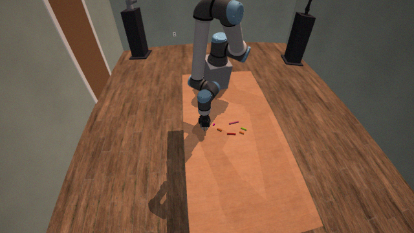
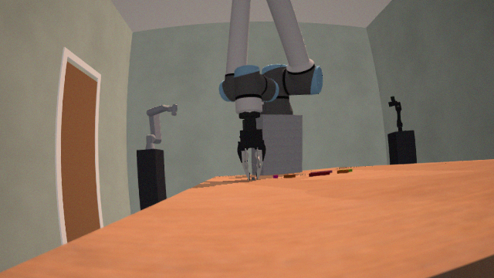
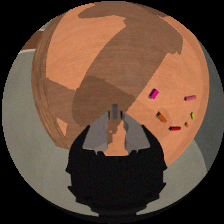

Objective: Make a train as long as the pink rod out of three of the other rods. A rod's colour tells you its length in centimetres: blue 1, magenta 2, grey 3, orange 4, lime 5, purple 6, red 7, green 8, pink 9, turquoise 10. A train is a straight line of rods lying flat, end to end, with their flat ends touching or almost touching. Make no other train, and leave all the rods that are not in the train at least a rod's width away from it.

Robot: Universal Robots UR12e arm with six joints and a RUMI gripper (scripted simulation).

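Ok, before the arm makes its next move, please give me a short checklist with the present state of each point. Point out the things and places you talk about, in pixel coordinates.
1. Grey rod (image 2: 253, 178) (image 3: 115, 111) between the pincer's (image 1: 204, 129) (image 2: 253, 179) (image 3: 115, 115) fingertips: ok.
2. Grey rod gripped firmly: cannot tell; contact on both sides is not clear.
3. Magenta rod (image 1: 213, 124) (image 2: 275, 176) (image 3: 154, 93) lying apart from the other rods: ok.
4. Both orange rods (image 1: 219, 129) (image 1: 241, 133) (image 2: 289, 176) (image 2: 343, 171) (image 3: 161, 117) (image 3: 187, 124) on the table (image 1: 246, 168) (image 2: 247, 224) (image 3: 65, 65): ok.
5. Three-rod train formed: not ok; magenta, grey and orange are not end to end.
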